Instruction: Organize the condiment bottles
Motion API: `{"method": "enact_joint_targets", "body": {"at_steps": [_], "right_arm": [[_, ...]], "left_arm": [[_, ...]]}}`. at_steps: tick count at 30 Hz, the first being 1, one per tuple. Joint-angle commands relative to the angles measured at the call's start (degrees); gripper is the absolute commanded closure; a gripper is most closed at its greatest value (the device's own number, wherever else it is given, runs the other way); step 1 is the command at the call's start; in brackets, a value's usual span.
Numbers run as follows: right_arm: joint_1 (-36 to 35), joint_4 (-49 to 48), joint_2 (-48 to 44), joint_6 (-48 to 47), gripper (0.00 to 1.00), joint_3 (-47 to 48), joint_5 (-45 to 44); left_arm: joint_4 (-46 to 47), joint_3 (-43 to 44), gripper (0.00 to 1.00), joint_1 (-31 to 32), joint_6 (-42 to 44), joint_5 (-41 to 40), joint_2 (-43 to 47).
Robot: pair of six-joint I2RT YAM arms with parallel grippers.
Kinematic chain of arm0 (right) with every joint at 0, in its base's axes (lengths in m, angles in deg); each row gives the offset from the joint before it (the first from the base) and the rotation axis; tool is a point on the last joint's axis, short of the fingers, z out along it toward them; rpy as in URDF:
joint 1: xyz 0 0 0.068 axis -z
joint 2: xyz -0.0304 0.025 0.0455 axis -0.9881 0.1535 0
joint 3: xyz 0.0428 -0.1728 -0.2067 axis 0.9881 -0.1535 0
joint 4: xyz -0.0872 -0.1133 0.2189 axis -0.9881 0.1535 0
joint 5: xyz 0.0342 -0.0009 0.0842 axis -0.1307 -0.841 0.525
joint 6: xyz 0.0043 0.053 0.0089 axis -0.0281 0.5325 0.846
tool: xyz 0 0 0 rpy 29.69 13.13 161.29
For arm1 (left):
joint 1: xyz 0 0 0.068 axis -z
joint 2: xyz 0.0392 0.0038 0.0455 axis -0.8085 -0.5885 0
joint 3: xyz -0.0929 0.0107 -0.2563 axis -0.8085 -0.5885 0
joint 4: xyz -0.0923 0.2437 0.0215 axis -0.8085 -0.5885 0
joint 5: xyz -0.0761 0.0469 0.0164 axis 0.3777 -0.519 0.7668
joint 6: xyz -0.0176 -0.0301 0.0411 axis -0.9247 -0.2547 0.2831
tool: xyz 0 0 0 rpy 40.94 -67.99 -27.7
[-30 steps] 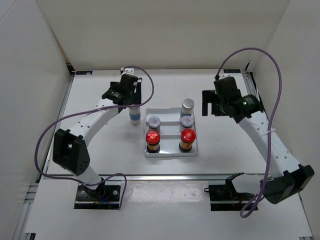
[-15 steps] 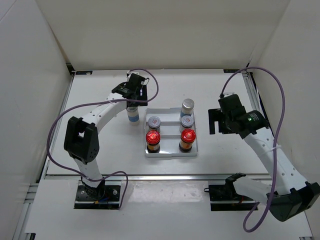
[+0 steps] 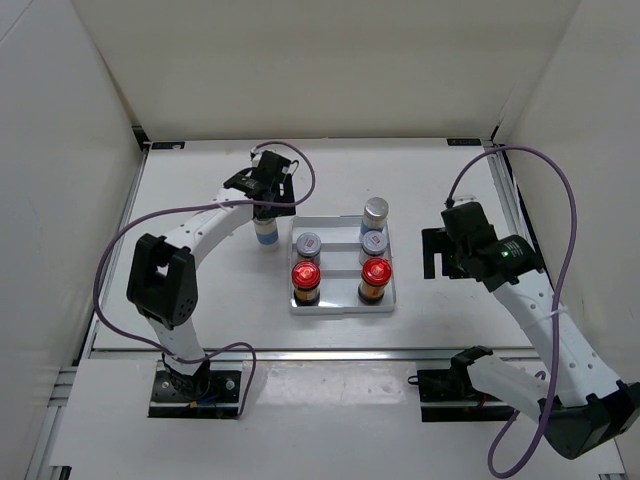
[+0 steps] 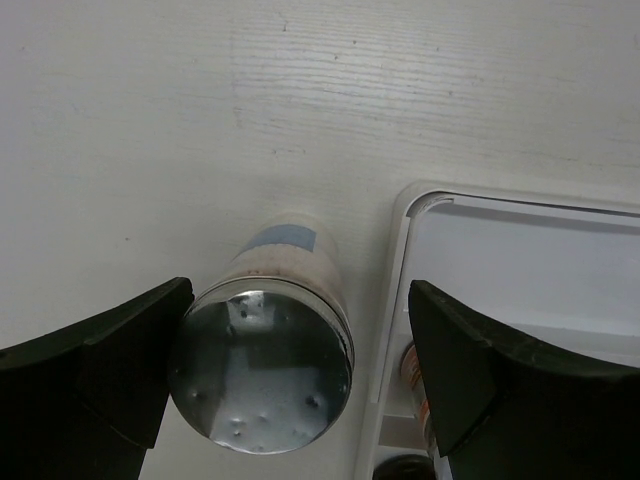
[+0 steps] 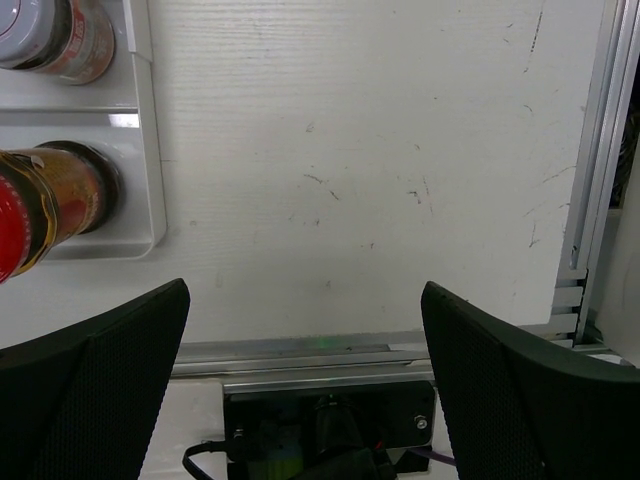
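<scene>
White tabletop [image 4: 200, 100] holds a silver-capped jar [image 4: 262, 372] crowding one finger of the wide-open left gripper [image 4: 300, 335]. Closing off-centre could tip it against the tray rim [image 4: 398, 260]; the right gripper [image 5: 305, 335] gapes empty.

A robotics lab cell: white walls [image 3: 320, 70] box in a rail-edged bench [image 3: 240, 310] carrying the bolted left arm [image 3: 200, 232] and right arm [image 3: 540, 310].

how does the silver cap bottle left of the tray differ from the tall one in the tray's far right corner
The left bottle stands on the table outside the tray; the tall tray bottle stands inside it. The left bottle sits under the open left gripper; no gripper is over the tall tray bottle. Both are upright with silver caps.
</scene>
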Motion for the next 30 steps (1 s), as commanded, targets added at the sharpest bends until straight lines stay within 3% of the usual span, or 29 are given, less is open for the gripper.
{"method": "enact_joint_targets", "body": {"at_steps": [1,7,13,16,17,20,25,26,30], "right_arm": [[0.2,-0.9,-0.7,0.2,0.00,-0.4,-1.4],[0.2,-0.2,-0.7,2.2,0.00,-0.4,-4.2],[0.2,0.4,-0.7,2.2,0.00,-0.4,-4.2],[0.2,0.4,-0.7,2.7,0.00,-0.4,-4.2],[0.2,0.4,-0.7,2.7,0.00,-0.4,-4.8],[0.2,0.4,-0.7,3.3,0.00,-0.4,-5.3],[0.2,0.9,-0.7,3.3,0.00,-0.4,-5.9],[0.2,0.9,-0.7,3.8,0.00,-0.4,-5.9],[0.2,0.9,-0.7,3.8,0.00,-0.4,-5.9]], "left_arm": [[-1.0,-0.9,0.00,0.6,-1.6,-0.1,3.3],[-1.0,-1.9,0.05,0.6,-1.6,-0.1,4.4],[-1.0,-1.9,0.25,0.6,-2.1,-0.1,4.9],[-1.0,0.0,0.45,1.2,-0.7,-0.1,5.5],[-1.6,0.8,0.64,1.8,-0.2,-1.2,5.5],[-2.1,5.5,0.81,4.9,1.4,-5.4,6.0],[-2.7,14.3,0.84,8.5,1.9,-7.4,4.8],[-2.7,16.3,0.89,9.0,1.9,-7.4,4.7],[-2.7,19.8,0.89,11.4,2.5,-6.4,0.6]]}}
